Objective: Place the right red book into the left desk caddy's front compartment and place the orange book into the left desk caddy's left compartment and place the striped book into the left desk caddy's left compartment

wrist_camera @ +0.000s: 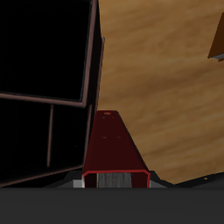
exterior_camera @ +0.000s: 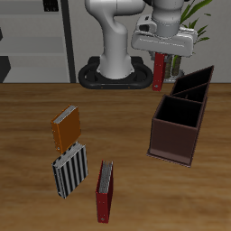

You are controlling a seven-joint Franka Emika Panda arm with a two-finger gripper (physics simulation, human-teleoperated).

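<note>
My gripper (exterior_camera: 160, 54) is shut on the small bright-red book (exterior_camera: 158, 74), which hangs upright above the table, just beside the dark reddish-brown left desk caddy (exterior_camera: 195, 81). In the wrist view the red book (wrist_camera: 112, 150) sits outside the caddy's reddish-brown rim (wrist_camera: 91, 61), over bare wood. The orange book (exterior_camera: 65, 129) and the striped book (exterior_camera: 69, 170) stand upright on the table, far from the gripper, with the striped one nearer the front edge.
The caddy's large front compartment stands just in front of its black-looking back ones. A longer, darker red book (exterior_camera: 106, 191) with grey page edges stands near the table's front edge, beside the striped book. The robot's base (exterior_camera: 115, 72) is at the back.
</note>
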